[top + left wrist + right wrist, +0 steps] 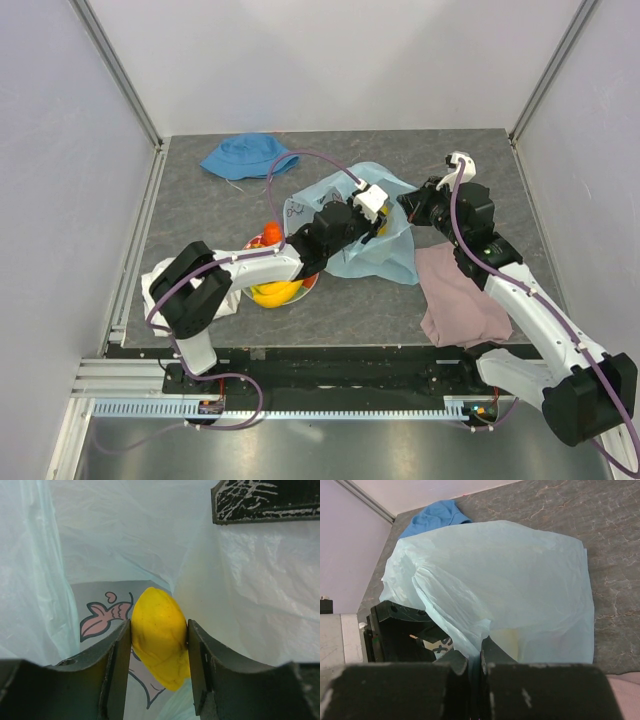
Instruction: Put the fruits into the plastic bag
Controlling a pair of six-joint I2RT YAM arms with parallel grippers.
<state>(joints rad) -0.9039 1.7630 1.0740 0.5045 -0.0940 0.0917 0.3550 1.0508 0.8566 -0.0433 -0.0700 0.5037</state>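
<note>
The light-blue plastic bag (375, 250) lies at mid-table with its mouth held up. My left gripper (372, 212) reaches into that mouth; in the left wrist view it (159, 630) is opening around a yellow fruit (156, 612), with the bag's printed wall (100, 615) behind. My right gripper (408, 205) is shut on the bag's edge, the film (485, 625) pinched between its jaws (475, 655). Yellow bananas (275, 293) and an orange fruit (270, 235) stay on the plate (309, 286) under the left arm.
A blue hat (248, 156) lies at the back left. A pink cloth (455, 295) is spread under the right arm. White cloth (158, 285) sits beside the left arm's elbow. Walls enclose the table on three sides.
</note>
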